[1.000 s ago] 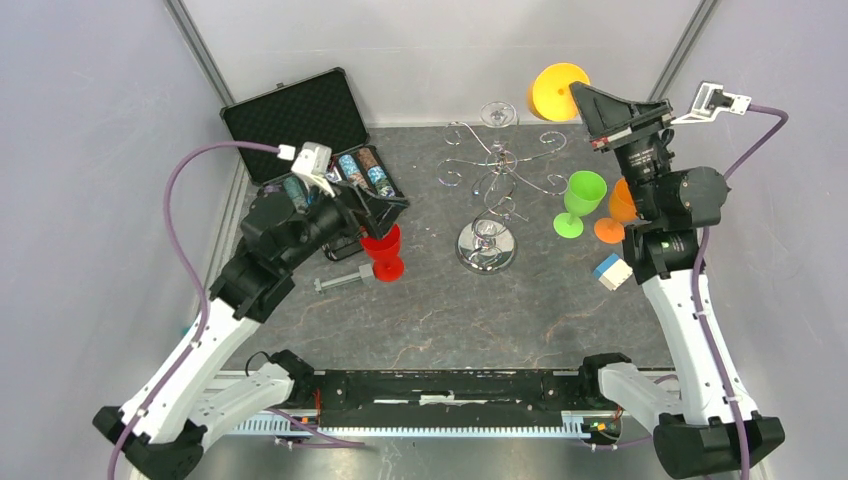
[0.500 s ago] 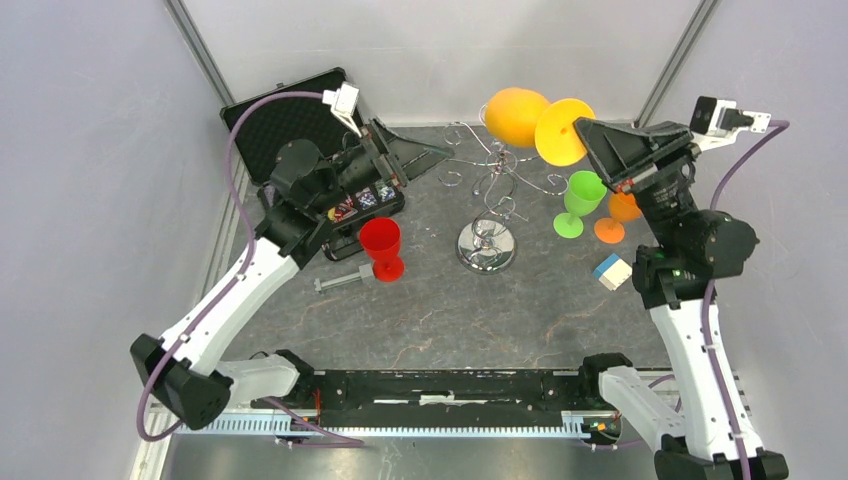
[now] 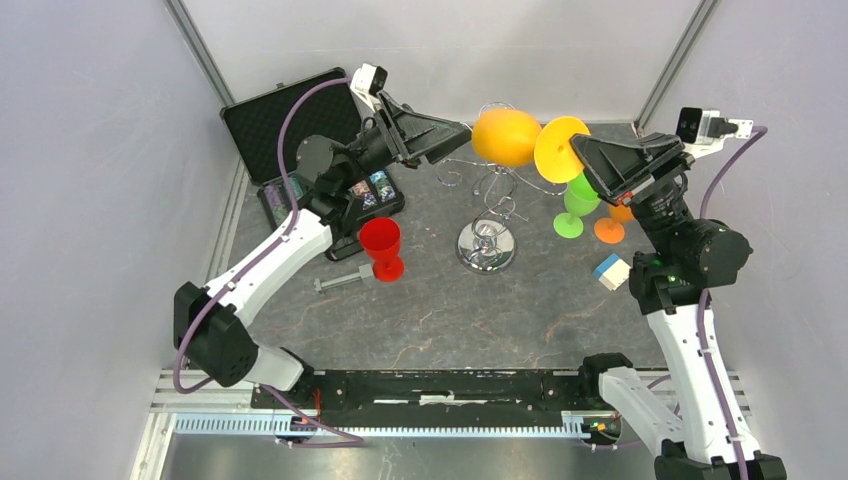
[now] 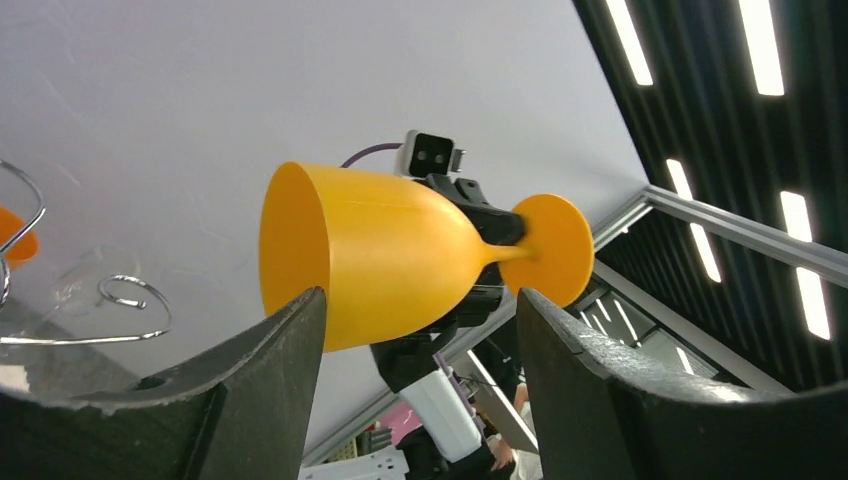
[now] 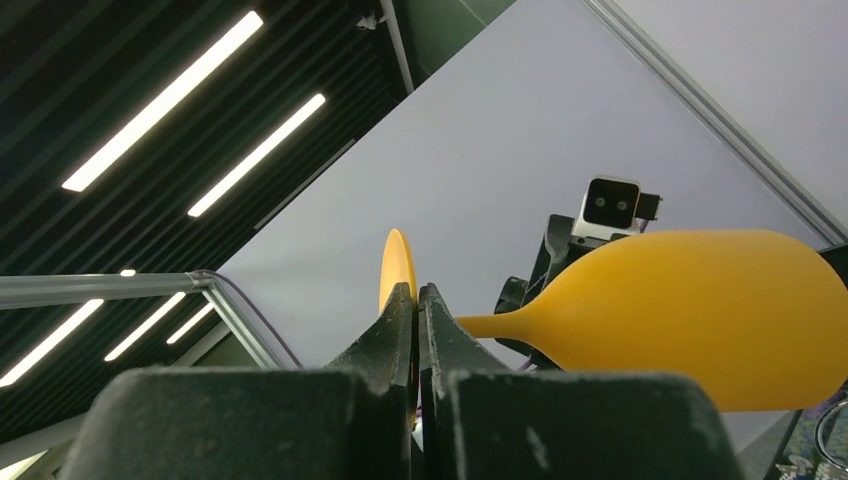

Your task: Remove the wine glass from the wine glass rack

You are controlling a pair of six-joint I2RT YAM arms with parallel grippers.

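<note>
Upper middle of the frame, a yellow wine glass (image 3: 507,136) lies sideways in the air over the chrome rack (image 3: 487,247), its foot at the right gripper (image 3: 574,152), its bowl at the left gripper (image 3: 464,133).

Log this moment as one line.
wine glass: sideways, airborne | right fingers: pinching its foot | left fingers: open, flanking bowl

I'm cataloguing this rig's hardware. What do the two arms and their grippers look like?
The left arm and right arm have white links, black joint housings and black bases. The left gripper and right gripper are black wedges, each with two dark tapered fingers. Each wrist carries a small white camera with a purple cable trailing down the arm.
</note>
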